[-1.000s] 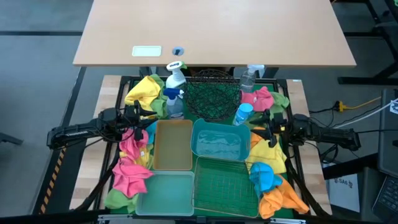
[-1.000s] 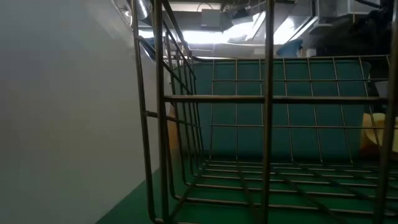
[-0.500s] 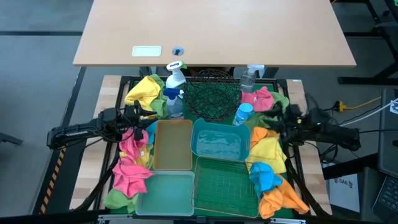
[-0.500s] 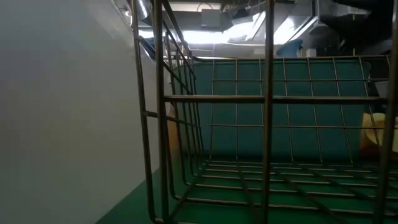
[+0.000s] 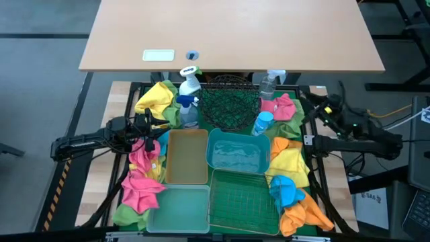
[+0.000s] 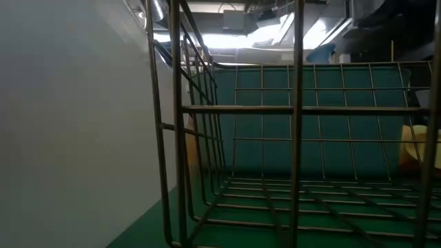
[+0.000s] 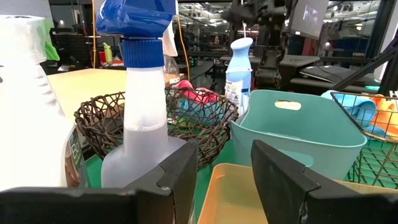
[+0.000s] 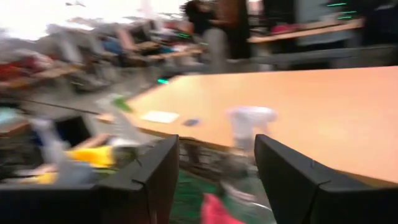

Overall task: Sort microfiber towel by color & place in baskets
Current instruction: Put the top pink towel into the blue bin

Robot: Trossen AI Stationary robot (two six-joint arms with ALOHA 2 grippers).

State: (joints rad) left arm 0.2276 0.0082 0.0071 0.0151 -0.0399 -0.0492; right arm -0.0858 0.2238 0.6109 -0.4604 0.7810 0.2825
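The left claw (image 5: 158,128) sits low at the left side of the table (image 5: 324,101), over the pink towels (image 5: 143,160) beside the amber bin (image 5: 187,156); its fingers (image 7: 180,177) stand apart with nothing between them, facing a blue-capped spray bottle (image 7: 144,118) and the round black wire basket (image 7: 158,121). The right claw (image 5: 316,111) is raised at the table's right edge, beside the pink towel (image 5: 279,106) near the basket's right side; its fingers (image 8: 152,177) are half open and empty. The towels lie in heaps on both flanks of the containers: a yellow towel (image 5: 154,97) at the far left, more pink towels (image 5: 140,189) along the left, and yellow (image 5: 287,161), blue (image 5: 286,190) and orange (image 5: 304,215) towels along the right. The teal bin (image 5: 237,154), pale-green bin (image 5: 178,210) and green wire basket (image 5: 243,199) fill the middle, none showing a towel inside
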